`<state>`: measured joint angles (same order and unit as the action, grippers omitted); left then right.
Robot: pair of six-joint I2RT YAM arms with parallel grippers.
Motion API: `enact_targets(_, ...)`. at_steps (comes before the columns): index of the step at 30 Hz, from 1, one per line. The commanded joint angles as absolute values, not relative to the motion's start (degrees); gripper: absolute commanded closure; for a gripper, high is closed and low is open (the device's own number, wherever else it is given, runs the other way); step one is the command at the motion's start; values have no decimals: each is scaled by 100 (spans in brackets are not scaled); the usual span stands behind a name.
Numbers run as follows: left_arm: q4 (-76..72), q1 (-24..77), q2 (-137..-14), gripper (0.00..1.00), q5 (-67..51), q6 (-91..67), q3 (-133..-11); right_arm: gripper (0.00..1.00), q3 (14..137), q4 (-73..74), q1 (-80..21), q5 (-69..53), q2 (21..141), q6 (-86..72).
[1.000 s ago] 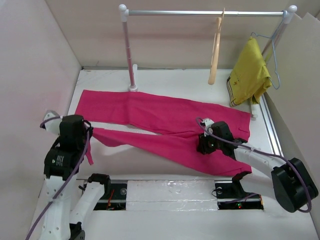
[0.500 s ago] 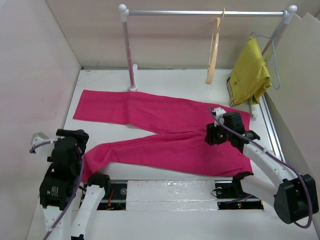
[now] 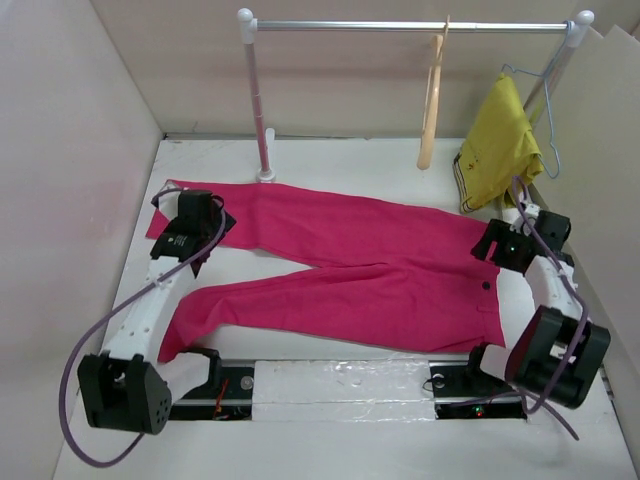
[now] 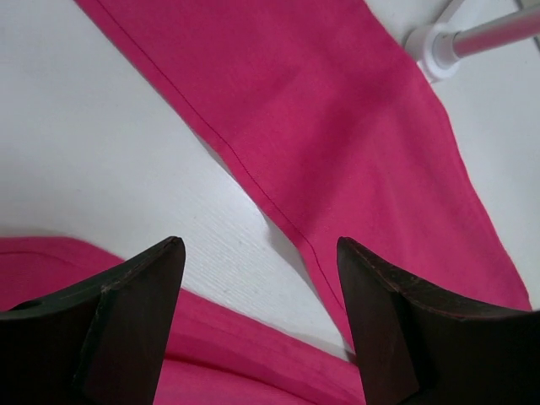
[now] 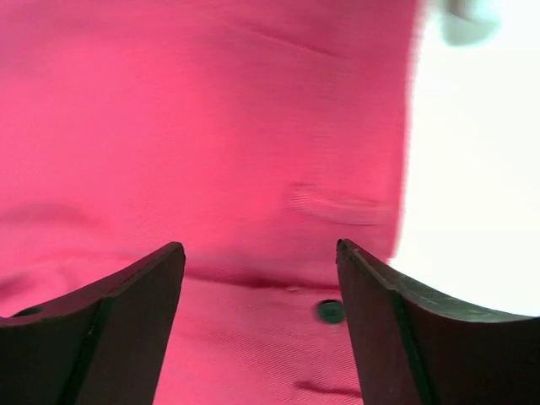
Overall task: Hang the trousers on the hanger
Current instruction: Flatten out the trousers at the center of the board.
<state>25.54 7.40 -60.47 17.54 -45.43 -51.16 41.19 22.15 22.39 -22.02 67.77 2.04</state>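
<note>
Spread flat on white desk (image 3: pixel 350 160): bright magenta-pink cloth trousers (image 3: pixel 350 260), 2 legs pointing left. Hung on silver rail (image 3: pixel 400 26) beyond: light tan wooden hanger (image 3: pixel 430 110). Poised with fingers apart: left gripper (image 4: pixel 261 249) above far leg's edge, right gripper (image 5: pixel 260 251) above waistband.

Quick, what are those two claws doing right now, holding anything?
Left gripper: open, holding nothing, above the trousers.
Right gripper: open, holding nothing, above the trousers' waist.
</note>
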Motion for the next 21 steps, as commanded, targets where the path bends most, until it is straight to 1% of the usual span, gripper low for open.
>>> enact_targets(1, 1679, 729, -6336, 31, 1450, -4438, -5027, 21, 4157, 1653, 2941, -2681, 7223, 18)
enact_targets(4, 1451, 729, -6452, 31, 951, -4456, -4922, 17, 4280, 1406, 3207, -2532, 7759, -167)
enact_targets(5, 1207, 729, -6373, 31, 827, -4465, -4713, 17, 4324, 1363, 3260, -2523, 7909, -167)
enact_targets(6, 891, 729, -6024, 31, 548, -4465, -4363, 17, 4350, 1223, 3261, -2670, 8450, -150)
enact_targets(7, 888, 729, -6021, 31, 545, -4456, -4359, 17, 4351, 1222, 3261, -2672, 8455, -149)
enact_targets(9, 800, 729, -5898, 31, 510, -4447, -4131, 18, 4307, 1117, 3261, -2759, 8709, -193)
enact_targets(11, 852, 729, -5810, 32, 571, -4395, -4008, 22, 4123, 845, 3261, -2926, 8797, -281)
enact_targets(12, 887, 729, -5801, 32, 615, -4386, -3982, 29, 4070, 800, 3261, -3014, 8850, -377)
enact_targets(13, 914, 729, -5801, 32, 720, -4386, -3964, 34, 4008, 695, 3261, -3163, 8885, -456)
enact_targets(14, 949, 729, -5792, 32, 773, -4360, -3946, 50, 3808, 399, 3261, -3390, 8842, -631)
enact_targets(15, 949, 729, -5792, 32, 773, -4351, -3946, 62, 3727, 265, 3261, -3393, 8842, -711)
enact_targets(17, 975, 729, -5766, 32, 852, -4316, -3990, 82, 3647, 88, 3436, -3542, 8719, -835)
enact_targets(18, 1002, 729, -5757, 32, 896, -4298, -3999, 93, 3700, 123, 3489, -3594, 8658, -844)
enact_targets(19, 1028, 729, -5766, 32, 966, -4298, -4016, 98, 3796, 210, 3541, -3621, 8588, -826)
enact_targets(21, 1116, 729, -5748, 33, 1037, -4289, -4087, 100, 4216, 518, 3700, -3516, 8315, -730)
